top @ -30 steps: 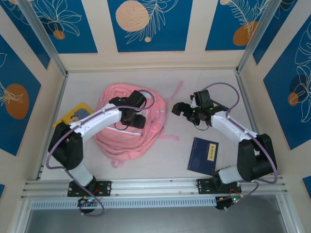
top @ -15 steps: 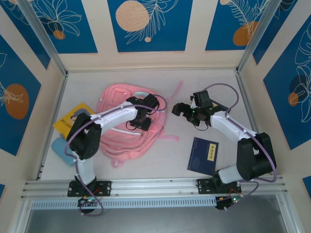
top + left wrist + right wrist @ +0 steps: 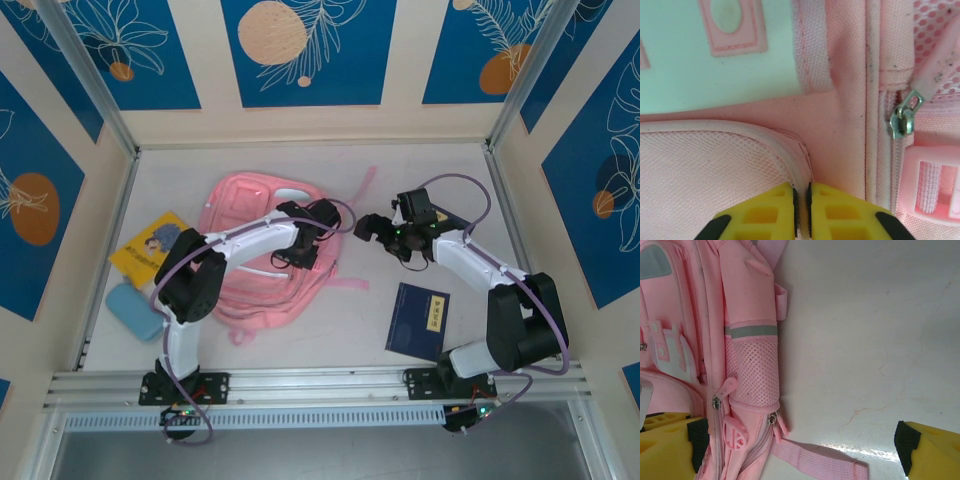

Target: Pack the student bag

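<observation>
The student bag [image 3: 236, 205] is a large pink backpack lying flat left of the table's middle. My left gripper [image 3: 303, 253] rests on its right side. In the left wrist view the yellow fingers [image 3: 771, 215] are shut on a pale pink piped seam of the student bag [image 3: 840, 100], beside a mesh panel. A metal zip pull [image 3: 902, 120] sits to the right of them. My right gripper [image 3: 368, 228] hovers just right of the bag, open, with nothing between its fingers [image 3: 670, 445]. The bag's mesh side pocket [image 3: 754, 370] and a loose strap [image 3: 815, 457] lie under it.
A dark blue book [image 3: 420, 320] lies flat at the front right. A yellow book [image 3: 150, 245] and a light blue pouch [image 3: 135, 312] lie left of the bag. Pink straps [image 3: 360, 190] trail toward the back. Walls enclose the table on three sides.
My left arm has swung right across the bag and its gripper has closed on the bag's seam. That uncovered the pouch and more of the yellow book. The right arm has not moved.
</observation>
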Controlling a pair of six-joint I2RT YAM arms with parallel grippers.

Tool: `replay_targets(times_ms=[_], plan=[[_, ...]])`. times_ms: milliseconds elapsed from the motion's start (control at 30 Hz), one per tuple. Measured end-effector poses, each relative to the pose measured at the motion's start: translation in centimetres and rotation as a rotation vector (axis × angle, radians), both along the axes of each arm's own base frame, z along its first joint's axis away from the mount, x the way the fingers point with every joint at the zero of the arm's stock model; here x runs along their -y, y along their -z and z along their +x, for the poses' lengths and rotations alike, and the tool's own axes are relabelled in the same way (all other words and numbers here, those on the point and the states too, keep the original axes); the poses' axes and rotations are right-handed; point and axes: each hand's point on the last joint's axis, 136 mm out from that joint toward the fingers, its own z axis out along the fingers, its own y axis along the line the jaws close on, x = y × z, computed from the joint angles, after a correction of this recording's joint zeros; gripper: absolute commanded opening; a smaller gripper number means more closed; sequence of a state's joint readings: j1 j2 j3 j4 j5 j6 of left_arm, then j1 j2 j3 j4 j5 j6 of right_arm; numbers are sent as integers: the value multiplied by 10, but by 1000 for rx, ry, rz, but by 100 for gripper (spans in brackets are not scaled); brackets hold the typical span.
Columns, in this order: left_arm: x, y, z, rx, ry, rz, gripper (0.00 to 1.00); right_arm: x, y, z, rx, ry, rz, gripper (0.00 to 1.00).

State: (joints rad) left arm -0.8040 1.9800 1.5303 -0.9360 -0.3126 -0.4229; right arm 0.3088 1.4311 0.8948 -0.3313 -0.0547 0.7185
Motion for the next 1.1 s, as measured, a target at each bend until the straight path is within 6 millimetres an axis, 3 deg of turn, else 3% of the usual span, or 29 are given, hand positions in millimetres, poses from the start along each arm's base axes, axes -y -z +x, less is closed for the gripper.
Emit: replay_targets(times_ms=[167,267,467,667,833,1100], plan=[[0,-3,0,11,9,5,0,1,4,-2,-7,0,-5,95],[1,-19,1,38,16,-22,0,-1,5,-3,3,-21,-9,92],[-1,-88,6,188,44,-128,0,-21,2,-13,59,-160,11,82],[-14,-141,10,302,64,-185,0,-47,-23,-26,172,-302,88,69],[-20,-153,20,328,62,-195,0,-61,-45,-32,267,-382,149,52],[-22,-171,27,352,49,-223,0,-78,-66,-46,365,-475,227,55]])
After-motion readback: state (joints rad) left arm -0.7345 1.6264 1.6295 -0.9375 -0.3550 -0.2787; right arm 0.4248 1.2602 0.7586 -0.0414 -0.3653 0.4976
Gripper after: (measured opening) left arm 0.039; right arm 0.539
